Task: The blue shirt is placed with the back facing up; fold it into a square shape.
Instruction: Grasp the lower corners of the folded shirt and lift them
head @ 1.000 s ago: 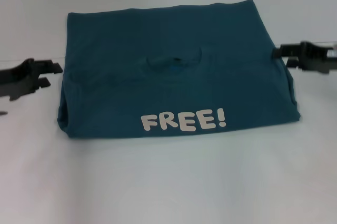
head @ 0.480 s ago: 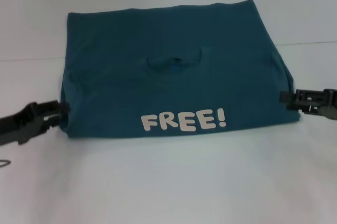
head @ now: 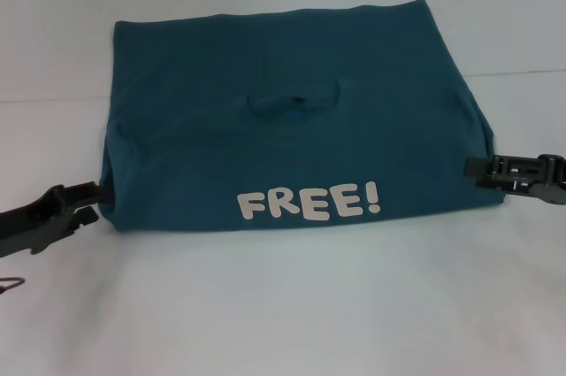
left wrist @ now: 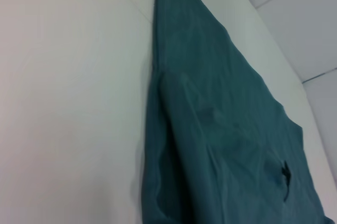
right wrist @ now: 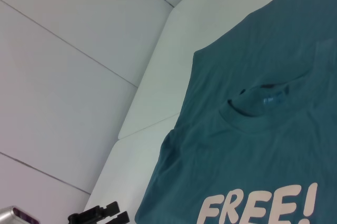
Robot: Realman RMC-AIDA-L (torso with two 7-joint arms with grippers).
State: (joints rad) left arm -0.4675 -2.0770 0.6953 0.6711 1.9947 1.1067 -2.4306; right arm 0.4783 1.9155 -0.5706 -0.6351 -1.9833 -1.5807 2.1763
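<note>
**Both grippers at the near corners of the folded shirt**

White table [head: 283,305] lies under all we see. Our left gripper [head: 91,202], fingers slightly parted, touches the near left corner of the blue shirt [head: 292,141], folded, "FREE!" up. Our right gripper [head: 476,170] meets the near right corner; it is partly open.

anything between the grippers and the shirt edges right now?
Nothing visible. The left gripper sits at the near left edge of the blue shirt, the right gripper at its near right edge, with only bare white table around them.
</note>
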